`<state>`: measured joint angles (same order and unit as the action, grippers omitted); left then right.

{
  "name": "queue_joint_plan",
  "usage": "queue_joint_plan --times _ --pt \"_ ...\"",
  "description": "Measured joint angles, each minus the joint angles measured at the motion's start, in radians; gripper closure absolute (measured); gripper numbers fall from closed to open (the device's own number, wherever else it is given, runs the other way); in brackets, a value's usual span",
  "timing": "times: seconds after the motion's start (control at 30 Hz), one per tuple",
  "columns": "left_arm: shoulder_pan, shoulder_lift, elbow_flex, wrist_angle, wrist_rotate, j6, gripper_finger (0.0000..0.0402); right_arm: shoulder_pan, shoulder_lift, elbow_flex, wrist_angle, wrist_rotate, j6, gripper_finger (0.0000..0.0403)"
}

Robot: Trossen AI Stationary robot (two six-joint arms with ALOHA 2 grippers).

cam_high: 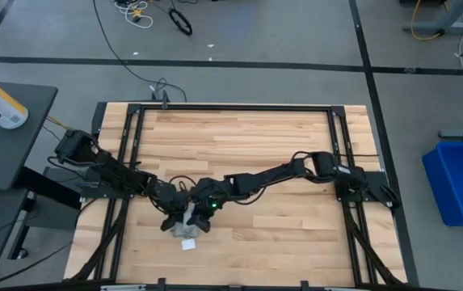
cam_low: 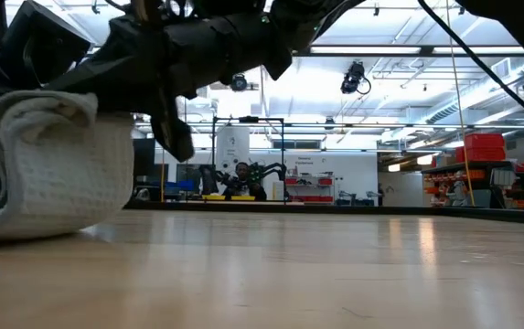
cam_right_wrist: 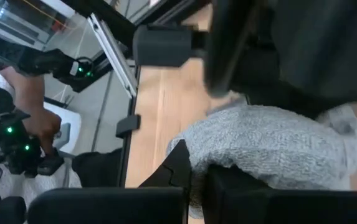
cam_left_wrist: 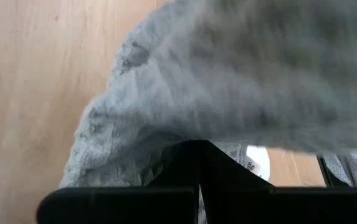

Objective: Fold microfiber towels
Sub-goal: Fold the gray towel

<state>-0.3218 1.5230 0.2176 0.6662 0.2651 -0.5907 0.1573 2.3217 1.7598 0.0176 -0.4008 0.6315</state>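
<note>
The light grey-blue microfiber towel (cam_high: 187, 232) lies bunched in a thick fold near the table's front edge, left of centre. In the low view it is a rounded roll (cam_low: 60, 169) whose underside rests on the wood. A small white tag (cam_high: 188, 244) pokes out on its near side. My left gripper (cam_left_wrist: 200, 171) comes in from the left and is shut at the cloth. My right gripper (cam_right_wrist: 194, 177) comes in from the right and is shut at the same bundle. Both arms meet above it. My left gripper is shut on the towel where a fold (cam_left_wrist: 166, 140) bulges over its fingertips; the cloth hides the place of contact. The fingers slant down from the table's left. My right gripper is shut on the towel's edge (cam_right_wrist: 228, 158) from the table's right, slanting down. The cloth lies heaped over the fingertips, several layers thick. The towel's underside (cam_low: 33, 228) stays on the table.
Bare wooden tabletop (cam_high: 247, 145) stretches to the far side and to the right of the bundle. A black frame (cam_high: 134, 145) borders the table. In the right wrist view, a person's arm (cam_right_wrist: 35, 106) shows beyond the table's edge.
</note>
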Motion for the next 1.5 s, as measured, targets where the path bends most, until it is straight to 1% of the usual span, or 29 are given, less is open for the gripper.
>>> queue_joint_plan --times 0.17,0.37,0.43,0.57,0.67,0.83,0.9,1.0,1.13,1.27,1.43,1.5 --pt "0.0 0.0 0.0 -0.002 -0.019 0.003 0.0402 -0.002 0.064 0.064 0.014 -0.016 0.002 0.0391" --pt "-0.001 0.001 -0.003 -0.004 -0.031 0.043 0.0401 0.002 0.186 0.213 0.021 -0.049 0.003 0.0391" --pt "-0.003 0.001 -0.003 0.001 -0.035 0.059 0.0401 0.003 0.193 0.242 -0.012 -0.052 0.0 0.0391" --pt "-0.008 -0.006 -0.007 0.031 -0.05 0.087 0.0398 0.005 0.193 0.234 -0.009 -0.037 -0.027 0.0391" --pt "-0.01 -0.014 -0.009 0.044 -0.063 0.114 0.0387 0.004 0.188 0.233 -0.012 -0.043 -0.023 0.0391" --pt "-0.009 -0.022 -0.01 0.046 -0.053 0.152 0.0366 0.005 0.188 0.233 -0.012 -0.043 -0.04 0.0391" --pt "-0.013 -0.022 -0.011 0.048 -0.057 0.151 0.0355 0.005 0.188 0.233 -0.013 -0.044 -0.047 0.0381" --pt "-0.025 -0.024 -0.011 0.034 -0.093 0.148 0.0334 0.006 0.189 0.233 -0.015 -0.044 -0.047 0.0365" --pt "-0.038 -0.029 -0.008 0.009 -0.123 0.13 0.0308 0.006 0.19 0.234 -0.05 -0.02 -0.056 0.0392" --pt "-0.069 -0.093 -0.046 -0.004 -0.198 0.12 0.0299 0.012 0.188 0.233 -0.084 0.028 -0.086 0.0391" --pt "-0.117 -0.27 -0.128 0.001 -0.269 0.052 0.0309 0.031 0.177 0.228 -0.138 0.064 -0.11 0.0392" --pt "-0.139 -0.345 -0.154 0.001 -0.293 0.043 0.0312 0.039 0.168 0.229 -0.133 0.076 -0.128 0.0392"
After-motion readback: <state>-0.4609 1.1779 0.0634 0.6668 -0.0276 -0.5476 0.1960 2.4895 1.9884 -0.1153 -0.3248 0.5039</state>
